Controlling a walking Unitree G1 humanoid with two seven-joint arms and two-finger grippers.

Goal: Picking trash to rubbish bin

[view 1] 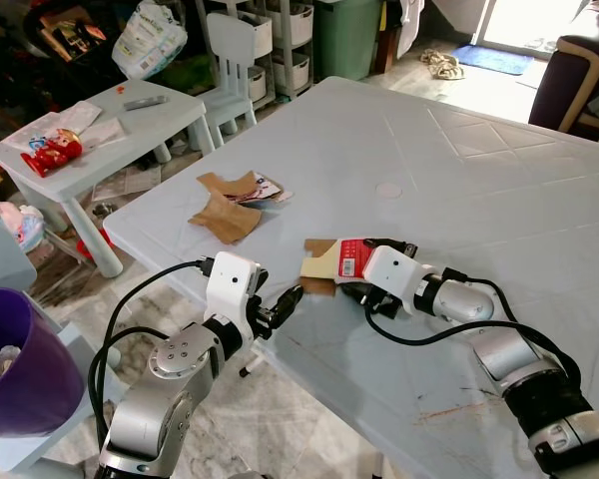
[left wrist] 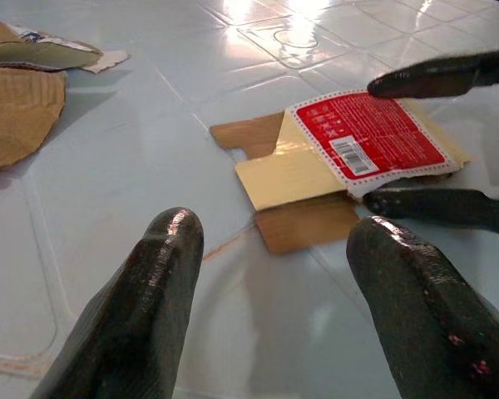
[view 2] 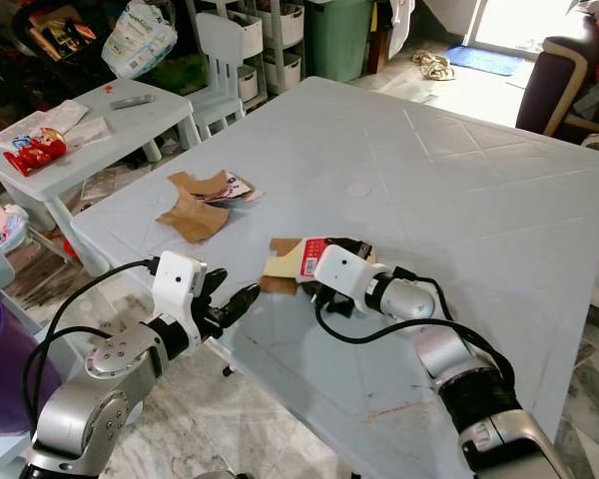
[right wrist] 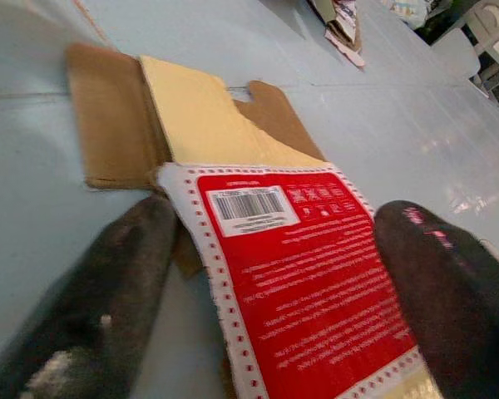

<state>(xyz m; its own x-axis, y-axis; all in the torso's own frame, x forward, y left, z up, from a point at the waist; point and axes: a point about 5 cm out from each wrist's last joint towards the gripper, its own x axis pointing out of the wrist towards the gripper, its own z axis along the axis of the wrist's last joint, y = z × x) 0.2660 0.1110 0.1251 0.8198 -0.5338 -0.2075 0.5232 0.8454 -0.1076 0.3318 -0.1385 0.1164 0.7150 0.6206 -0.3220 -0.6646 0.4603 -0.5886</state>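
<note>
Flattened red carton between right hand fingers, on table

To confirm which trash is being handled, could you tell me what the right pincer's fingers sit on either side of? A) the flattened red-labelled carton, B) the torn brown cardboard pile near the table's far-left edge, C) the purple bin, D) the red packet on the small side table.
A: the right pincer has its open fingers either side of the flattened red-labelled carton on the table, as the right wrist view shows.
</note>
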